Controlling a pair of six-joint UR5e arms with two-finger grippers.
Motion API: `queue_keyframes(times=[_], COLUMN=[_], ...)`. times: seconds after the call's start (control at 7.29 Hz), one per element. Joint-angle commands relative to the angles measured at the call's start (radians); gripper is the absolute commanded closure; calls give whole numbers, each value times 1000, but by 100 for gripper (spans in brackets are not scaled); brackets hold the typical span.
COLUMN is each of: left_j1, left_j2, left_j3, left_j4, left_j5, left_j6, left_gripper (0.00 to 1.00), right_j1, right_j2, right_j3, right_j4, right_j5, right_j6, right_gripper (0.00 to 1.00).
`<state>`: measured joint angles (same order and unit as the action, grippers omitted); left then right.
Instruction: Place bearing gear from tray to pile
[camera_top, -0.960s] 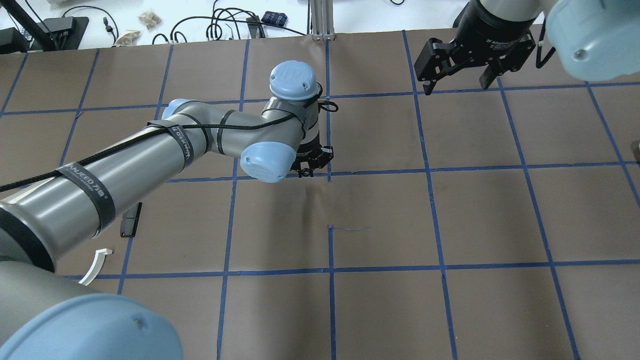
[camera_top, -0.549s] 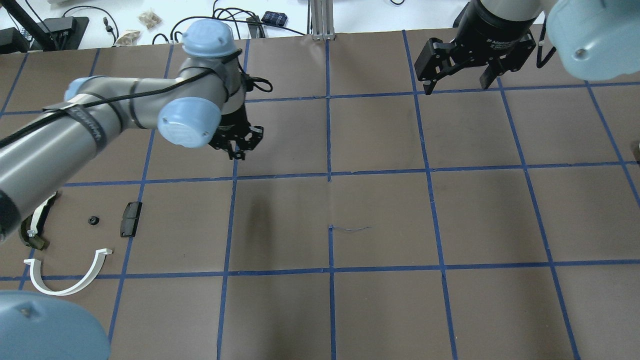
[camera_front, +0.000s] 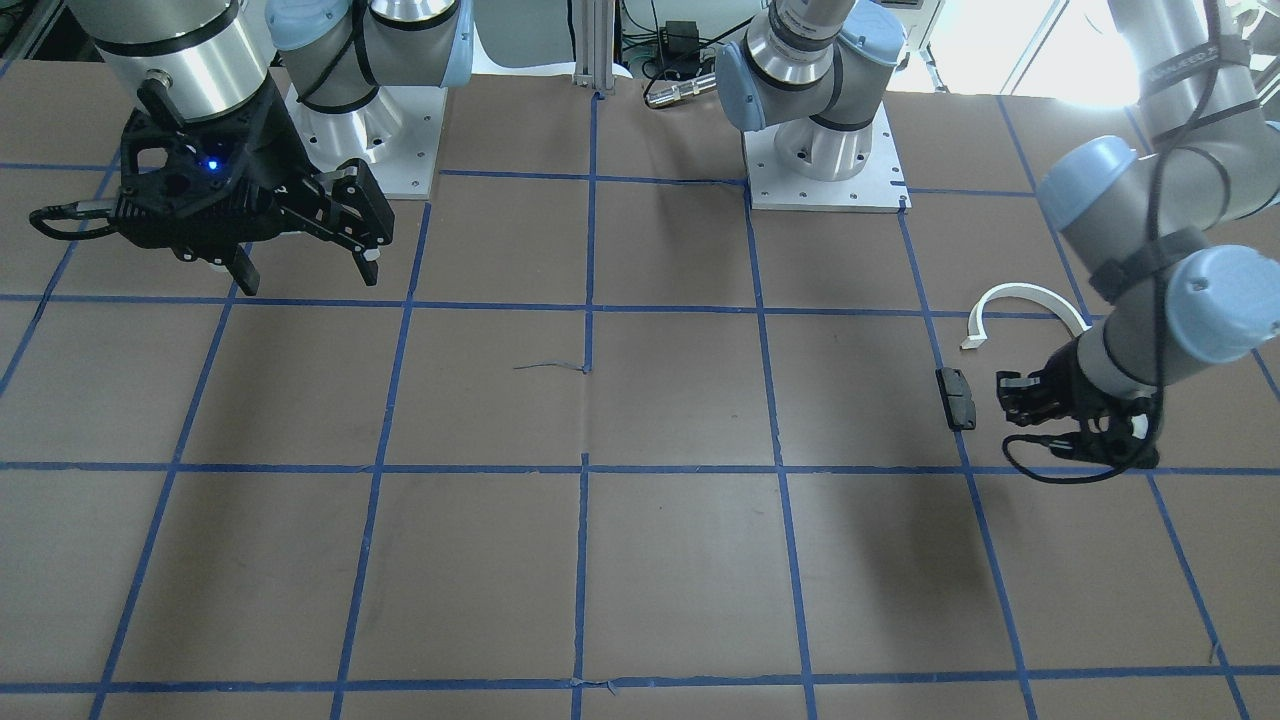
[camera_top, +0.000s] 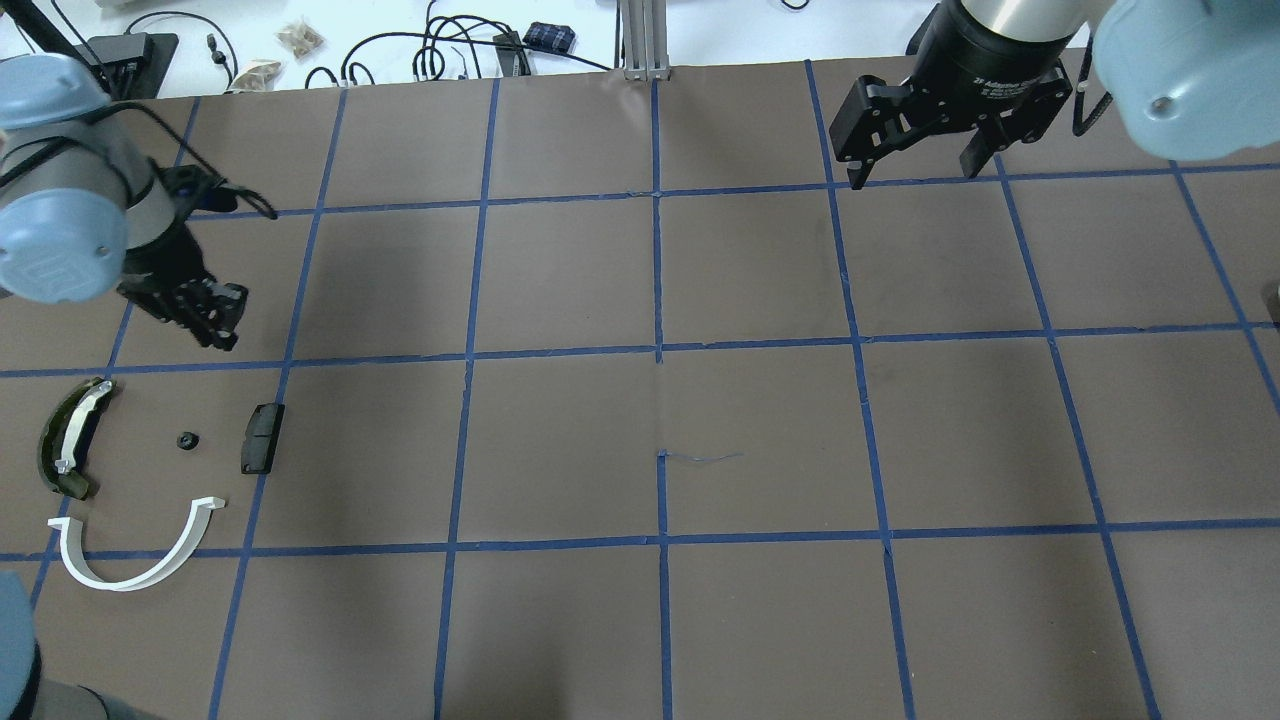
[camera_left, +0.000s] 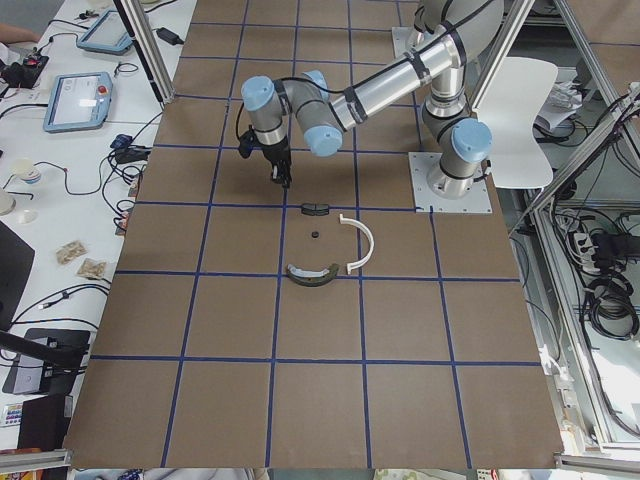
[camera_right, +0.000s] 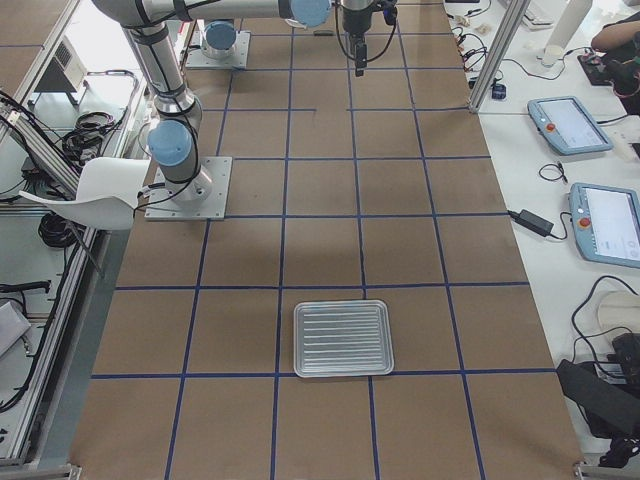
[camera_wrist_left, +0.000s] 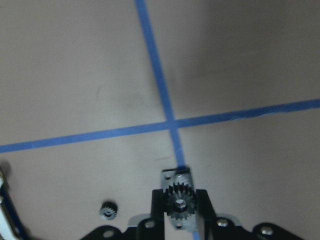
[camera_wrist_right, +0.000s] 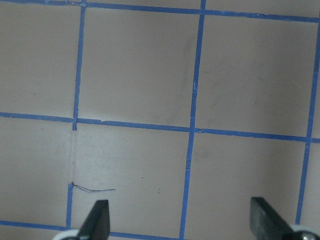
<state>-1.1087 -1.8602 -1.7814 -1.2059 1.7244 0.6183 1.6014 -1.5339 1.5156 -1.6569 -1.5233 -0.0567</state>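
My left gripper (camera_top: 215, 325) is shut on a small dark bearing gear (camera_wrist_left: 178, 206), held above the table just beyond the pile. The pile lies at the table's left end: a thin white half-ring (camera_top: 130, 560), a small black rectangular block (camera_top: 262, 438), a dark olive curved piece with a white strip (camera_top: 70, 450) and a tiny black gear (camera_top: 186, 440). The tiny gear also shows in the left wrist view (camera_wrist_left: 107, 210). My right gripper (camera_top: 912, 170) is open and empty, high over the right half of the table. The ribbed metal tray (camera_right: 340, 305) shows only in the exterior right view.
The brown table cover carries a grid of blue tape lines. Cables and small devices lie beyond the table's far edge (camera_top: 450, 50). Both arm bases (camera_front: 820, 150) stand at the robot's side of the table.
My left arm has swung from the table's centre to its left end, carrying the gear, and the pile has come into full view. The right arm has not moved.
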Motion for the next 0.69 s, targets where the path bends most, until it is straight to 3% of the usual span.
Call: queue_keyframes(times=[0.0,0.27,0.55], left_j1=[195,268,247], left_j2=[4,-37,-30], left_j3=[-87,-169,-194], left_j4=[90,251,258], left_j5=[-29,-34,-75], left_j6=[182,225,202], left_gripper=[100,100,100], right_j1=[-1,-1,-1], right_j2=[0,0,0], right_j3=[0,0,0], right_j4=[0,0,0], right_j5=[-2,0,0], right_j6=[-2,0,0], right_gripper=[0,0,0])
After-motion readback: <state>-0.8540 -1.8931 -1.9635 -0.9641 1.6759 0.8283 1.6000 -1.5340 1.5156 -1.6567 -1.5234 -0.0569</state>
